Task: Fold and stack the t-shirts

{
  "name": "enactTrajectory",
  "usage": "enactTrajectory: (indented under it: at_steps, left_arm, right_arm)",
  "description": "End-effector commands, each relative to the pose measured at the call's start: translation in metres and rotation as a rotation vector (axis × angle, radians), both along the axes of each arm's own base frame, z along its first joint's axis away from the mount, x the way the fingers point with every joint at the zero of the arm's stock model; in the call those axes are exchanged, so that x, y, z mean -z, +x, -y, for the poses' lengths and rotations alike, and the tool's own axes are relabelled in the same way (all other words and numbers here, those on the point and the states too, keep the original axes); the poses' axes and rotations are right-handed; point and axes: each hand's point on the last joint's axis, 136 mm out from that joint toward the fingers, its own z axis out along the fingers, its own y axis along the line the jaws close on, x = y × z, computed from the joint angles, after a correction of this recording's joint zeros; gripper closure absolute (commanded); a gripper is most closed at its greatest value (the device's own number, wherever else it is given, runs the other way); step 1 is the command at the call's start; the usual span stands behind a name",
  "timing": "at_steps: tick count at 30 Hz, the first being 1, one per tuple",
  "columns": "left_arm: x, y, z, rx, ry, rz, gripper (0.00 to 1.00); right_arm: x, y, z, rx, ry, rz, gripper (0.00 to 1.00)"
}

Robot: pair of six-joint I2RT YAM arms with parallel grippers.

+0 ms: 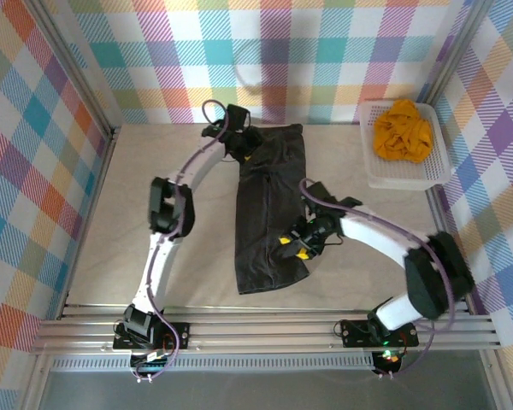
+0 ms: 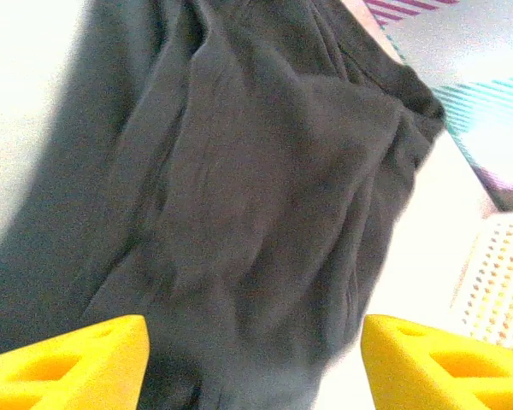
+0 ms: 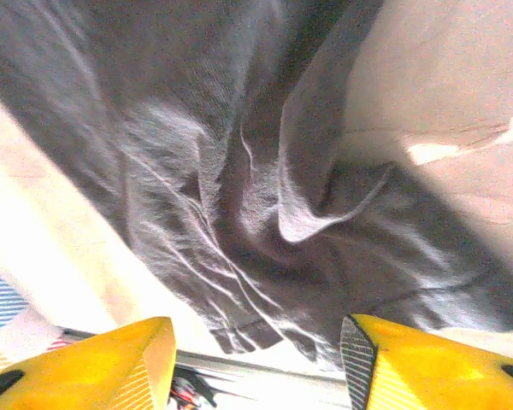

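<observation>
The charcoal-grey t-shirt [image 1: 269, 209] lies folded lengthwise in a long strip down the middle of the table. My left gripper [image 1: 244, 147] hovers open over its far end, and the grey cloth [image 2: 239, 188] shows between and beyond its yellow fingers [image 2: 77, 363]. Over the shirt's near right edge my right gripper [image 1: 292, 246] is open too, the wrinkled grey fabric [image 3: 239, 196] spread below its yellow fingertips [image 3: 410, 363]. The mustard-orange t-shirt [image 1: 403, 130] sits crumpled in the basket at the back right.
A white mesh basket [image 1: 372, 166] stands at the back right by the checked wall; its corner [image 2: 500, 282] shows in the left wrist view. An aluminium rail [image 1: 265, 329] runs along the table's near edge. Bare tabletop [image 1: 154, 231] lies left of the shirt.
</observation>
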Motion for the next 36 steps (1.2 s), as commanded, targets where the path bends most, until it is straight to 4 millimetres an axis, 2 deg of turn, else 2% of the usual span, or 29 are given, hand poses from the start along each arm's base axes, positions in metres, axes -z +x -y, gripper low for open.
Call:
enactTrajectory:
  at_steps: [1,3,5,8,10,12,16,18,22,24,26,27,29,32,36]
  left_arm:
    - [-0.033,-0.083,-0.02,0.051,0.024,-0.052,0.35]
    - [-0.009,-0.145,-0.03,0.106,0.021,-0.174,0.39]
    - [0.019,-0.212,-0.037,0.201,0.012,-0.286,0.47]
    - [0.046,-0.297,-0.042,0.342,-0.01,-0.402,0.51]
    - [0.057,-0.336,-0.038,0.41,-0.029,-0.444,0.47]
    - [0.064,-0.362,-0.029,0.457,-0.05,-0.465,0.42]
    - [0.085,-0.389,-0.013,0.512,-0.017,-0.518,0.41]
    - [0.095,-0.396,-0.007,0.534,0.004,-0.537,0.42]
    - [0.113,-0.399,0.0,0.55,0.041,-0.549,0.51]
    - [0.121,-0.396,0.0,0.537,0.062,-0.543,0.64]
    - [0.123,-0.39,-0.001,0.519,0.076,-0.525,0.83]
    - [0.123,-0.389,-0.001,0.512,0.075,-0.518,0.89]
    - [0.12,-0.39,-0.002,0.509,0.069,-0.515,1.0]
    - [0.114,-0.405,-0.01,0.531,0.073,-0.542,1.0]
    - [0.107,-0.434,-0.027,0.562,0.048,-0.601,1.0]
  right_arm:
    - [0.017,-0.021,0.036,-0.074,-0.079,0.003,0.46]
    - [0.019,-0.025,0.039,-0.165,-0.077,0.042,0.46]
    - [0.024,-0.03,0.035,-0.26,-0.063,0.061,0.46]
    - [0.036,-0.033,0.033,-0.352,-0.084,0.053,0.47]
    - [0.045,-0.034,0.03,-0.402,-0.094,0.039,0.49]
    - [0.053,-0.038,0.024,-0.447,-0.099,0.01,0.49]
    - [0.07,-0.047,0.018,-0.495,-0.125,-0.048,0.51]
    - [0.074,-0.047,0.015,-0.493,-0.124,-0.051,0.53]
    - [0.07,-0.041,0.004,-0.471,-0.098,-0.031,0.65]
    - [0.067,-0.042,-0.001,-0.459,-0.081,-0.031,0.73]
    - [0.063,-0.044,-0.003,-0.44,-0.078,-0.037,0.85]
    - [0.061,-0.046,-0.002,-0.428,-0.08,-0.041,0.9]
    - [0.057,-0.055,0.006,-0.393,-0.099,-0.067,0.99]
    - [0.053,-0.075,0.021,-0.349,-0.124,-0.13,1.0]
    - [0.052,-0.11,0.037,-0.309,-0.109,-0.218,1.0]
